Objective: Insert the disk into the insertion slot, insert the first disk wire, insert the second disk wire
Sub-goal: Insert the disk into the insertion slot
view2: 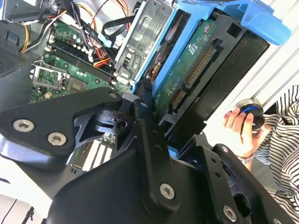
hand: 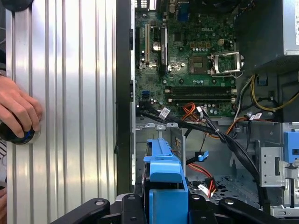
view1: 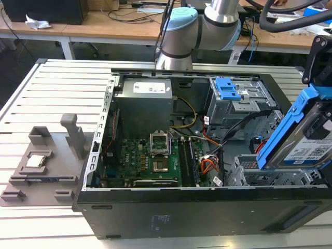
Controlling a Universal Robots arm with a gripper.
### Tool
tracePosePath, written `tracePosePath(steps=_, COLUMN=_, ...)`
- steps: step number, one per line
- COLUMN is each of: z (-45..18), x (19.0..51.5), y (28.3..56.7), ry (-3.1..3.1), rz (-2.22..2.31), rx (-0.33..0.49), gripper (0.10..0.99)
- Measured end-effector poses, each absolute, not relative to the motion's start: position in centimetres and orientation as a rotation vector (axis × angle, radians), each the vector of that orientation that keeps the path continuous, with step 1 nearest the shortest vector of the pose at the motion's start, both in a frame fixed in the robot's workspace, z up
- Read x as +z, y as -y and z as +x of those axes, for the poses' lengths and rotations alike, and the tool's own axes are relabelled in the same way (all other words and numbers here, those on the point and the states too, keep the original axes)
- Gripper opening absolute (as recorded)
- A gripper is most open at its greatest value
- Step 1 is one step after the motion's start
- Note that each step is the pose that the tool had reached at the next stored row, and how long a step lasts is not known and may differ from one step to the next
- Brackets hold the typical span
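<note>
A slatted silver metal table [view1: 31, 98] carries an open black computer case [view1: 181, 212] lying on its side, with the grey and pale-blue robot arm [view1: 207, 26] reaching in from behind it. Inside the case lies a green motherboard [view1: 155, 158]. At the exterior view's right end of the case is the insertion slot [view1: 259, 176], a low silver-grey metal cage with perforated walls.

The disk [view1: 306, 140], a flat silver hard drive with a white label in a bright blue plastic carrier, hangs tilted just above that cage and is not yet inside it. Whether its lower edge touches the cage cannot be told.

The black claw [hand: 164, 201] is closed on the disk, one finger on each side of the blue frame. The exterior view shows the disk's labelled face, the second wrist view its green circuit-board underside, and the first wrist view its blue edge.

In the second wrist view a person's hand [view2: 238, 126] rests on the table beside the case, holding a round black-and-blue knob [view2: 250, 116].
</note>
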State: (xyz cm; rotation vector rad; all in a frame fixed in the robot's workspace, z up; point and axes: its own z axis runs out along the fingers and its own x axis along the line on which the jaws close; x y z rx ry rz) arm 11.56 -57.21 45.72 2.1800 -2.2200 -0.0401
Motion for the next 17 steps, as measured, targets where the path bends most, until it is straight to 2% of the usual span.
tracePosePath(steps=17, z=11.56, x=44.85, y=57.21, ry=2.220, rz=2.180, rx=-0.040, gripper=0.361)
